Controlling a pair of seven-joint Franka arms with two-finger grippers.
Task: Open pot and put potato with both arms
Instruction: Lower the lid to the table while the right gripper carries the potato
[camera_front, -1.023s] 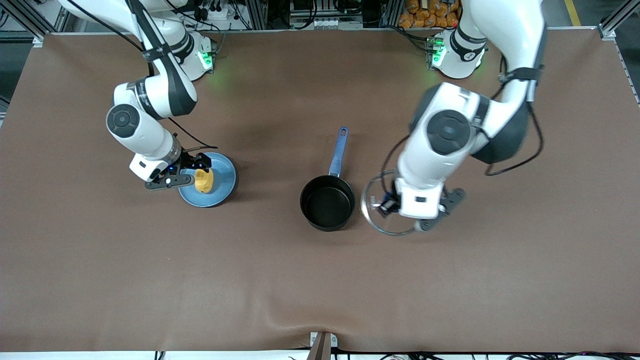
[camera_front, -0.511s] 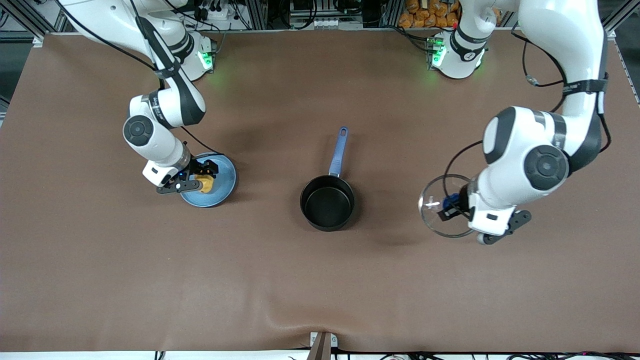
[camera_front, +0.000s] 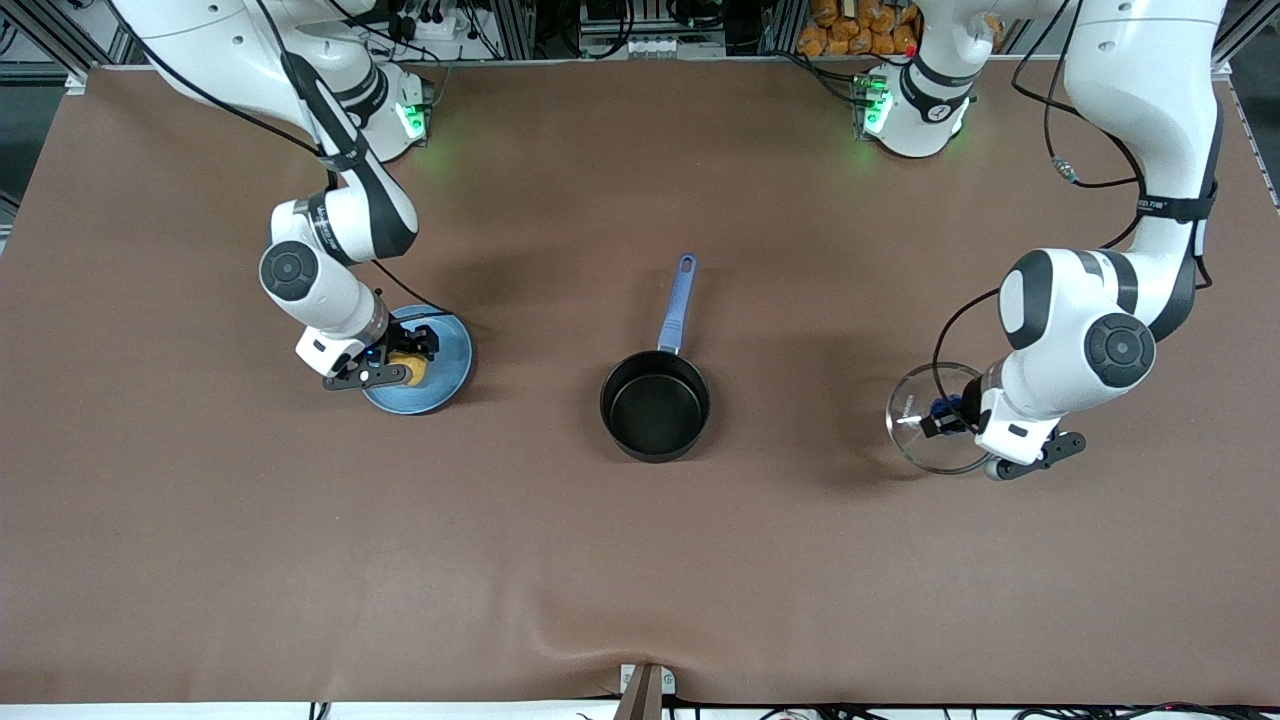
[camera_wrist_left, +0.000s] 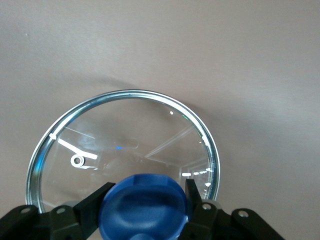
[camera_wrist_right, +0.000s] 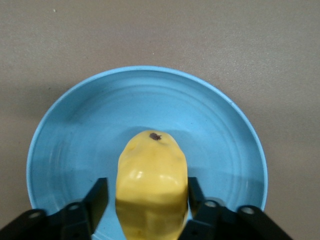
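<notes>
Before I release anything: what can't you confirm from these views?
- Lid touching the table: front view, left arm covers it; left wrist view leaves it unsettled.
- Potato lifted off the plate: its underside is hidden.

My table (camera_front: 640, 560) is covered end to end in a brown mat. The pot (camera_front: 655, 404) sits open near its middle, blue handle pointing toward my bases. The blue plate (camera_front: 445, 375) rests toward my right arm's end. Toward my left arm's end, the glass lid (camera_front: 915, 440) appears low over the mat; contact is unclear.
</notes>
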